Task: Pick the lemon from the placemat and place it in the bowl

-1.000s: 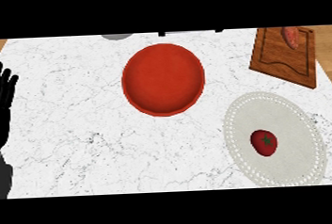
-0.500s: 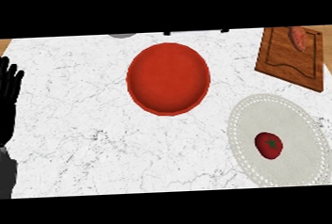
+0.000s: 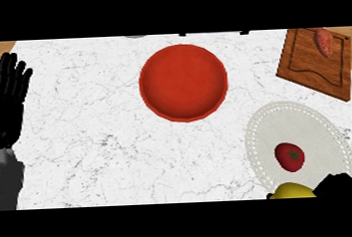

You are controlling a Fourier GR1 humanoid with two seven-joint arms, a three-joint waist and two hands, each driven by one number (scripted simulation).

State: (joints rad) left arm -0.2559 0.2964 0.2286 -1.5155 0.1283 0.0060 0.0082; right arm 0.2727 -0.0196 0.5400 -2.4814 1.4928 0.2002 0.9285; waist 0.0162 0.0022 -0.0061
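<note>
A yellow lemon (image 3: 293,191) peeks in at the head view's lower edge, at the near end of the pale round placemat (image 3: 282,121). Part of my right hand (image 3: 342,185) shows just to the lemon's right, at the lower right corner, close against it; whether it touches the lemon is hidden. A red tomato (image 3: 290,156) lies on the placemat just beyond the lemon. The red bowl (image 3: 183,83) stands at the upper middle of the white marble counter, with nothing in it. My left hand (image 3: 5,105) rests open at the left edge, fingers up.
A wooden cutting board (image 3: 313,67) lies at the upper right with an orange-red vegetable (image 3: 324,40) on it. A small grey object (image 3: 135,36) sits at the counter's far edge.
The lemon and part of my right hand have come into view at the lower right. The bowl, placemat and board have shifted slightly right in the view. The left hand has shifted slightly up and to the right in the view.
</note>
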